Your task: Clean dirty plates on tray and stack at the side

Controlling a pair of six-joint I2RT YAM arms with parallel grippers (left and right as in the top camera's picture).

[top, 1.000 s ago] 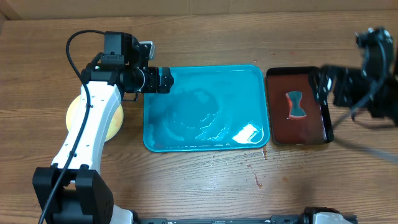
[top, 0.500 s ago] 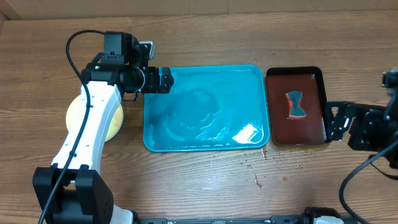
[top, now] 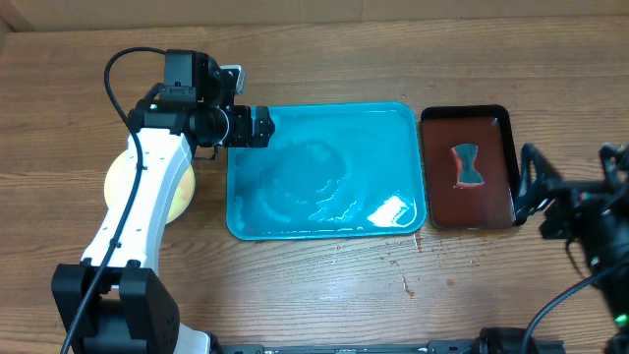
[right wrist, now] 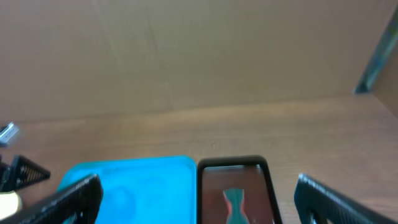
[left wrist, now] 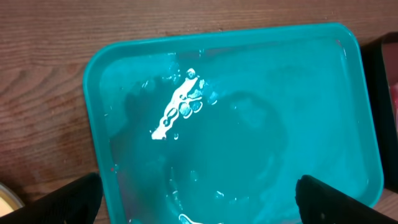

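Observation:
The teal tray (top: 324, 172) lies mid-table, wet, with no plates on it; it also shows in the left wrist view (left wrist: 249, 112) and the right wrist view (right wrist: 130, 183). A pale yellow-green plate (top: 118, 182) lies on the table left of the tray, mostly hidden under my left arm; its edge shows in the left wrist view (left wrist: 6, 200). Whether other plates lie beneath it is hidden. My left gripper (top: 259, 126) is open and empty over the tray's back left corner (left wrist: 199, 196). My right gripper (top: 529, 185) is open and empty, just right of the dark tray (right wrist: 199, 199).
A black-rimmed dark reddish tray (top: 442, 206) sits right of the teal tray and holds a teal and red sponge (top: 469, 165), also in the right wrist view (right wrist: 235, 202). Red specks mark the wood near the front (top: 406, 285). A cardboard wall (right wrist: 186, 56) stands behind the table.
My right arm has swung from the back right towards the front, ending beside the dark tray's right edge. The left arm, tray and plate have not moved.

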